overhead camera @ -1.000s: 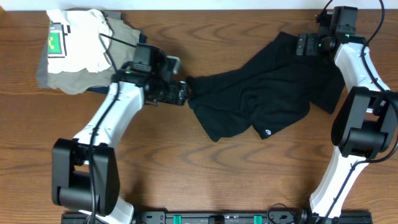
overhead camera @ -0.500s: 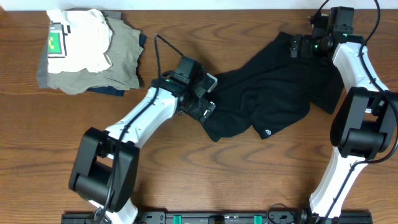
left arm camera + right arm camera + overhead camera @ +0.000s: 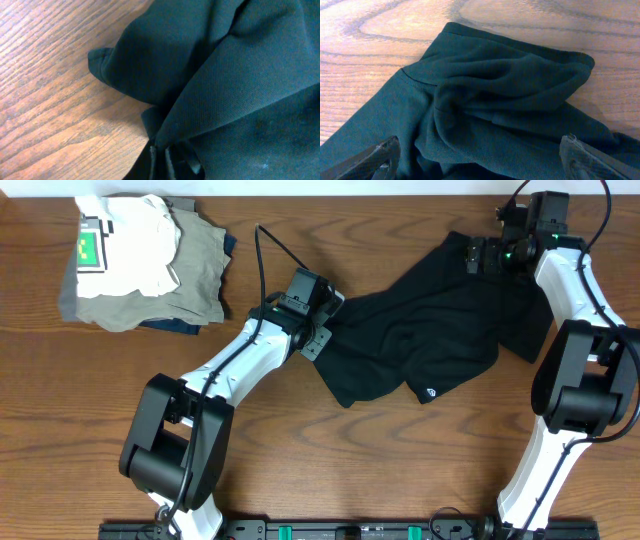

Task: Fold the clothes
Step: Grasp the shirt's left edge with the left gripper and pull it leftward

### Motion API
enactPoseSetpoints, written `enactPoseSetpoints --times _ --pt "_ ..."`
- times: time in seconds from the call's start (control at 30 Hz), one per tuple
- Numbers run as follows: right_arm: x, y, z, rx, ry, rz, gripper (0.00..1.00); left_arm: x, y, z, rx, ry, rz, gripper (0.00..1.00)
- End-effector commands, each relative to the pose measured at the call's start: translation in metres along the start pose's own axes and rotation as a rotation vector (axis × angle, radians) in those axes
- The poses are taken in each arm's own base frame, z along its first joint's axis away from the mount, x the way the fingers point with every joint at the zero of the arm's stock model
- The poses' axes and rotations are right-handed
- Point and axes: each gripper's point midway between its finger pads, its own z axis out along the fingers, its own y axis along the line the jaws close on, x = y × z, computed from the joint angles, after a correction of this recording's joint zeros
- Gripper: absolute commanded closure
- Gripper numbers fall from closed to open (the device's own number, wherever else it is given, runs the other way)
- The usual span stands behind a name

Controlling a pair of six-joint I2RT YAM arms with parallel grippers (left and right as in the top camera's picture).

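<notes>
The black T-shirt [image 3: 430, 340] lies crumpled across the right half of the table, its small white logo [image 3: 430, 392] near the lower hem. My left gripper [image 3: 322, 340] is at the shirt's left edge and shut on a pinch of the fabric. In the left wrist view the black cloth [image 3: 225, 65] bunches up from the closed gripper [image 3: 160, 150]. My right gripper [image 3: 470, 255] hovers over the shirt's upper right part. In the right wrist view the gripper [image 3: 480, 145] stands open, its fingers wide on either side of a rumpled sleeve [image 3: 510, 85].
A pile of other garments sits at the back left: a cream one with a green tag [image 3: 125, 245] on top of khaki-grey ones [image 3: 195, 280]. The wooden table [image 3: 330, 450] shows bare along the front.
My left arm swung right from beside the garment pile to the shirt's left edge, and its gripper shut on the fabric. The right gripper shifted slightly left early on, staying open.
</notes>
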Motion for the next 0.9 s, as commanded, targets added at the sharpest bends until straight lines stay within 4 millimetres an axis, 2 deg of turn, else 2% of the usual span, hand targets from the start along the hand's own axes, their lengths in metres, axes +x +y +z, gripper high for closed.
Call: enactPoseSetpoints --times 0.0,0.07,0.17,0.3,0.43,0.53,0.6,0.7,0.87 --pt "-0.015 0.008 -0.018 -0.012 -0.041 -0.001 0.01 -0.002 0.005 0.001 -0.022 0.008 -0.003 0.94" --pt "-0.014 0.008 -0.018 -0.012 -0.037 0.0 0.01 -0.005 0.009 -0.007 -0.039 -0.003 -0.006 0.94" --pt "-0.012 0.008 -0.018 -0.012 -0.032 0.002 0.01 -0.02 0.033 -0.039 -0.135 -0.058 -0.072 0.94" --pt "-0.011 0.008 -0.018 -0.013 -0.024 0.003 0.01 -0.051 0.064 -0.105 -0.224 -0.212 -0.131 0.94" --pt "-0.005 0.009 -0.018 -0.02 -0.002 0.009 0.01 -0.071 0.077 -0.159 -0.264 -0.366 -0.158 0.94" --pt "-0.003 0.014 -0.018 -0.047 0.008 0.012 0.01 -0.076 0.078 -0.176 -0.273 -0.414 -0.161 0.94" --pt "-0.001 0.016 -0.018 -0.065 0.014 0.014 0.02 -0.077 0.078 -0.18 -0.274 -0.421 -0.162 0.94" --pt "0.002 0.019 -0.018 -0.08 0.025 0.018 0.02 -0.069 0.076 -0.175 -0.267 -0.386 -0.16 0.94" --pt "0.009 0.02 -0.019 -0.086 0.056 0.025 0.02 -0.045 0.07 -0.165 -0.247 -0.277 -0.152 0.94"
